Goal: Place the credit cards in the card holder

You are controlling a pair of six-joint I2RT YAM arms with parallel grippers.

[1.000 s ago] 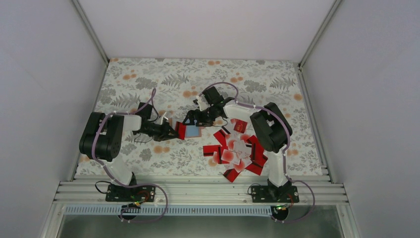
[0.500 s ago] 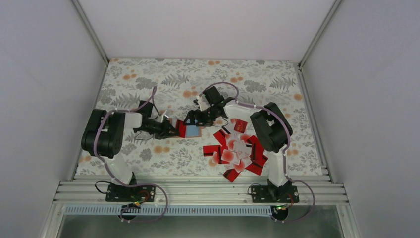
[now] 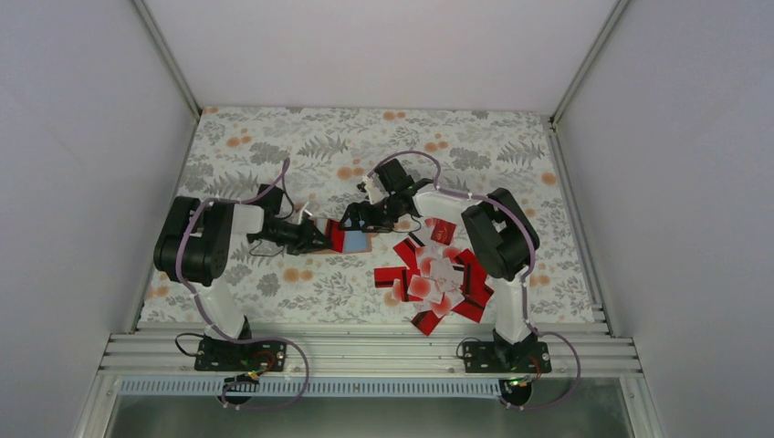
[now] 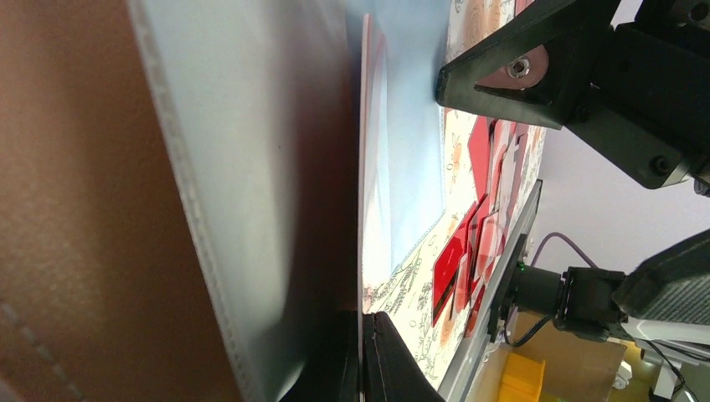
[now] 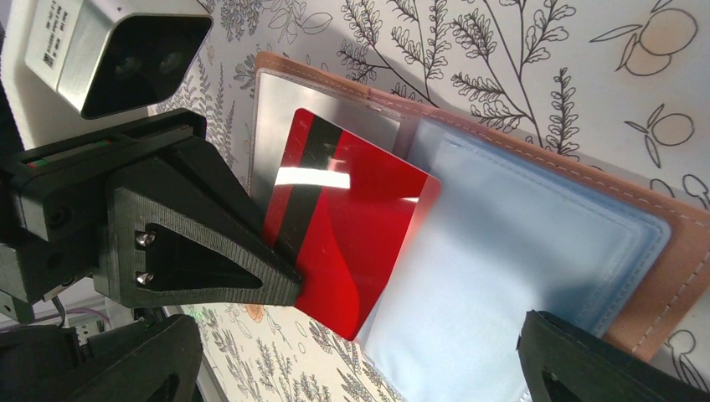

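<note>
The card holder lies open on the floral table, tan with pale blue-grey sleeves. My left gripper is shut on a red credit card with a black stripe, held by its left end. The card's leading edge sits at the lip of a sleeve, blurred as if just under it. In the top view this card is over the holder's left part. My right gripper is open, its fingers straddling the holder with nothing between them. The other credit cards lie in a heap on the right.
One red card lies apart, just beyond the heap. The left wrist camera hangs close over the holder's left end. The two grippers stand almost tip to tip. White walls surround the table.
The left arm has shifted a little away from me and to the right, carrying the red card slightly further across the holder. The right arm has not moved.
</note>
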